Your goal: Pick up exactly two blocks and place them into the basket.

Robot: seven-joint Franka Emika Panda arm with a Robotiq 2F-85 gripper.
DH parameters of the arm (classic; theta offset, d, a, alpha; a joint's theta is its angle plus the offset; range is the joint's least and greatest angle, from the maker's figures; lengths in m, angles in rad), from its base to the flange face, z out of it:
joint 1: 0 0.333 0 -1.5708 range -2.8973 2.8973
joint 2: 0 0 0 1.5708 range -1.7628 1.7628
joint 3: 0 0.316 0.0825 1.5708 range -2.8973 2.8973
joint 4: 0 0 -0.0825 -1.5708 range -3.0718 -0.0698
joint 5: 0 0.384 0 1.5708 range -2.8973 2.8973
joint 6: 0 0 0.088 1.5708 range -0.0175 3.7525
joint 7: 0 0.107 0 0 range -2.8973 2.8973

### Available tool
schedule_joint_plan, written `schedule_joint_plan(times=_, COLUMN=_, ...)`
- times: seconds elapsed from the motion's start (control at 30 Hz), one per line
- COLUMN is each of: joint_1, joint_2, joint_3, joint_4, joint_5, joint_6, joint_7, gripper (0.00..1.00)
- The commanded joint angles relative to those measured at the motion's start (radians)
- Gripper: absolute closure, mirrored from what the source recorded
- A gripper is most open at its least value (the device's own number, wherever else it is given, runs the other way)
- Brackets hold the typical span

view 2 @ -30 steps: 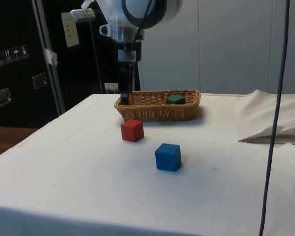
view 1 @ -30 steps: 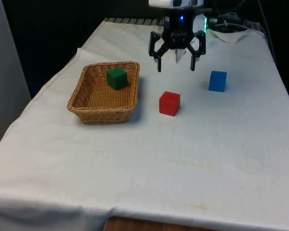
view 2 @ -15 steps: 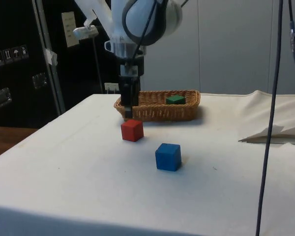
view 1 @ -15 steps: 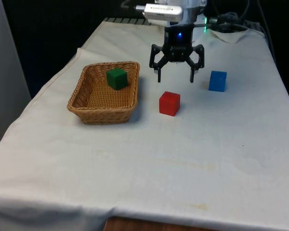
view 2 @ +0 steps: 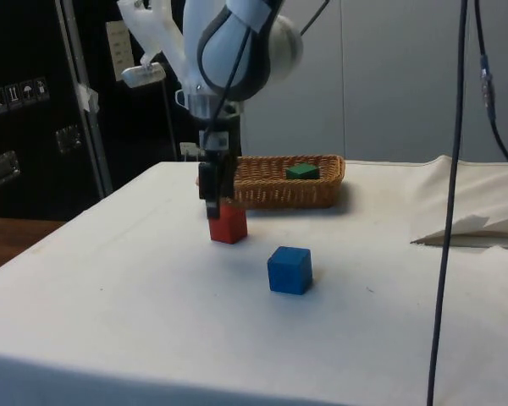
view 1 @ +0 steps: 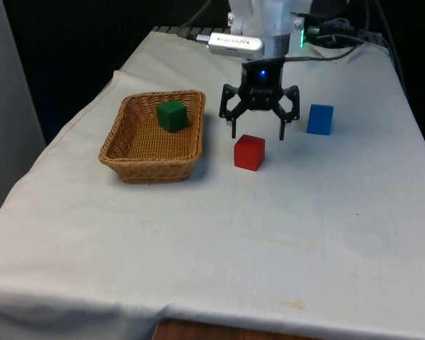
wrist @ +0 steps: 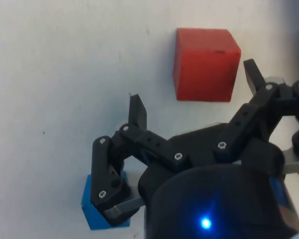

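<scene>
the end effector (view 1: pixel 257 132) hangs spread just above the red block (view 1: pixel 249 152), empty. one green block (view 1: pixel 172 115) lies in the basket (view 1: pixel 127 161). risk: wrist view suggests the block sits off-centre between the fingers, so a descending fingertip may clip or shove it.

My arm (view 2: pixel 237 51) is glossy white, built of rounded, bulbous joint housings with a dark seam ringing the big joint in the side view. A pale grey, oblong box (view 1: pixel 235 44) is strapped across my wrist. Black cables (view 2: pixel 262 34) loop off my upper links, and more dark cabling trails behind my base. My gripper (view 1: pixel 259 127) is matte black: a squat, rounded body from which two jointed linkages spread, each made of short bars pinned with small silver screws. My fingers (wrist: pixel 137 113) end in thin, flat, pointed black tips, and pale grey metal pieces show under the linkages near the body.
</scene>
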Motion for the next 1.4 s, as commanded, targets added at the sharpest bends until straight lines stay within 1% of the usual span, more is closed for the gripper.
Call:
schedule_joint_plan(times=0.0, joint_1=-0.009, joint_2=0.010, joint_3=0.013, joint_4=0.009, joint_5=0.018, joint_6=0.000, joint_7=-0.008, gripper=0.00)
schedule_joint_plan(times=0.13, joint_1=-0.006, joint_2=0.041, joint_3=0.008, joint_4=0.028, joint_5=0.026, joint_6=0.000, joint_7=-0.002, gripper=0.00)
schedule_joint_plan(times=0.17, joint_1=0.000, joint_2=0.043, joint_3=0.000, joint_4=0.028, joint_5=0.018, joint_6=0.000, joint_7=0.001, gripper=0.00)
schedule_joint_plan(times=0.2, joint_1=-0.005, joint_2=0.053, joint_3=0.007, joint_4=0.035, joint_5=0.029, joint_6=0.001, joint_7=0.001, gripper=0.00)
schedule_joint_plan(times=0.43, joint_1=-0.002, joint_2=0.078, joint_3=0.004, joint_4=0.040, joint_5=0.026, joint_6=0.010, joint_7=0.014, gripper=0.00)
schedule_joint_plan(times=0.47, joint_1=0.000, joint_2=0.070, joint_3=0.000, joint_4=0.038, joint_5=0.019, joint_6=0.001, joint_7=0.013, gripper=0.00)
schedule_joint_plan(times=0.5, joint_1=0.000, joint_2=0.085, joint_3=0.003, joint_4=0.042, joint_5=0.024, joint_6=0.012, joint_7=0.018, gripper=0.00)
schedule_joint_plan(times=0.7, joint_1=0.002, joint_2=0.106, joint_3=0.003, joint_4=0.046, joint_5=0.022, joint_6=0.021, joint_7=0.034, gripper=0.00)
schedule_joint_plan(times=0.77, joint_1=0.005, joint_2=0.108, joint_3=0.002, joint_4=0.046, joint_5=0.021, joint_6=0.021, joint_7=0.038, gripper=0.00)
schedule_joint_plan(times=0.8, joint_1=0.002, joint_2=0.105, joint_3=0.002, joint_4=0.046, joint_5=0.019, joint_6=0.015, joint_7=0.033, gripper=0.00)
schedule_joint_plan(times=0.83, joint_1=0.006, joint_2=0.109, joint_3=0.001, joint_4=0.047, joint_5=0.020, joint_6=0.021, joint_7=0.040, gripper=0.00)
schedule_joint_plan(times=0.9, joint_1=0.007, joint_2=0.110, joint_3=0.001, joint_4=0.046, joint_5=0.019, joint_6=0.021, joint_7=0.044, gripper=0.00)
schedule_joint_plan(times=0.97, joint_1=0.009, joint_2=0.110, joint_3=0.000, joint_4=0.046, joint_5=0.017, joint_6=0.022, joint_7=0.047, gripper=0.21)
schedule_joint_plan(times=1.0, joint_1=0.009, joint_2=0.110, joint_3=0.000, joint_4=0.046, joint_5=0.017, joint_6=0.022, joint_7=0.048, gripper=0.38)
schedule_joint_plan(times=1.07, joint_1=0.010, joint_2=0.110, joint_3=0.000, joint_4=0.046, joint_5=0.017, joint_6=0.022, joint_7=0.050, gripper=0.60)
schedule_joint_plan(times=1.1, joint_1=0.005, joint_2=0.107, joint_3=0.003, joint_4=0.046, joint_5=0.019, joint_6=0.015, joint_7=0.042, gripper=0.71)
schedule_joint_plan(times=1.13, joint_1=0.010, joint_2=0.110, joint_3=-0.001, joint_4=0.046, joint_5=0.016, joint_6=0.022, joint_7=0.050, gripper=0.71)
schedule_joint_plan(times=1.2, joint_1=0.011, joint_2=0.110, joint_3=-0.001, joint_4=0.046, joint_5=0.016, joint_6=0.022, joint_7=0.051, gripper=0.93)
schedule_joint_plan(times=1.23, joint_1=0.011, joint_2=0.110, joint_3=-0.001, joint_4=0.046, joint_5=0.016, joint_6=0.022, joint_7=0.052, gripper=1.00)
schedule_joint_plan(times=1.37, joint_1=0.011, joint_2=0.110, joint_3=-0.001, joint_4=0.046, joint_5=0.016, joint_6=0.022, joint_7=0.052, gripper=1.00)
